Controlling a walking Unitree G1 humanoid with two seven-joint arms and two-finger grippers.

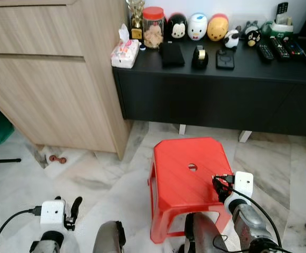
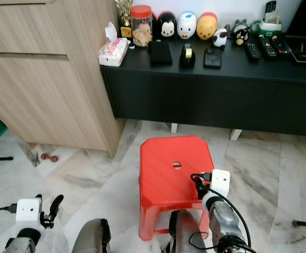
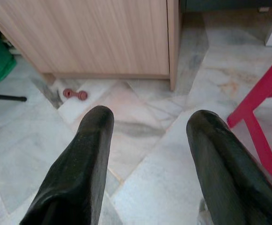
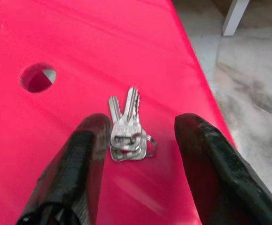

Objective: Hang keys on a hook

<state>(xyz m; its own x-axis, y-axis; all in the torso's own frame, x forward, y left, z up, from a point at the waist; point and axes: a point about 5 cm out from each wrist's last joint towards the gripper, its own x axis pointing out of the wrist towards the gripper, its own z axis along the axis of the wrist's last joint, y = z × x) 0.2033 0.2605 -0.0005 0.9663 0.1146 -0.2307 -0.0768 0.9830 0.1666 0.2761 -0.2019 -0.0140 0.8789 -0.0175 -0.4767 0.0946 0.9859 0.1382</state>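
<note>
A red plastic stool [image 1: 187,179], smooth-topped with a round hole near its centre, stood in the lower middle of the frame on a grey-veined marble floor [image 1: 116,184]. In the right wrist view a small bunch of silver keys [image 4: 126,131] on a split ring lay flat on the stool's seat, near the edge of the seat; the right gripper [image 4: 140,159] hovered just above them with its two black fingers spread apart, one finger [image 4: 86,154] just beside the keys. The left gripper [image 3: 150,154], lower left of the frame, was likewise open and held nothing, its rounded matt fingers over bare floor. A light wood-grain cabinet [image 1: 52,74] filled the upper left; a small red object [image 1: 57,158] lay on the floor at its foot. Across the upper right ran a low black console [image 1: 221,89] on white legs, its top carrying a tissue pack [image 1: 125,52], a red-lidded jar [image 1: 153,27], round cartoon toys [image 1: 197,26] and remote controls [image 1: 271,50].
</note>
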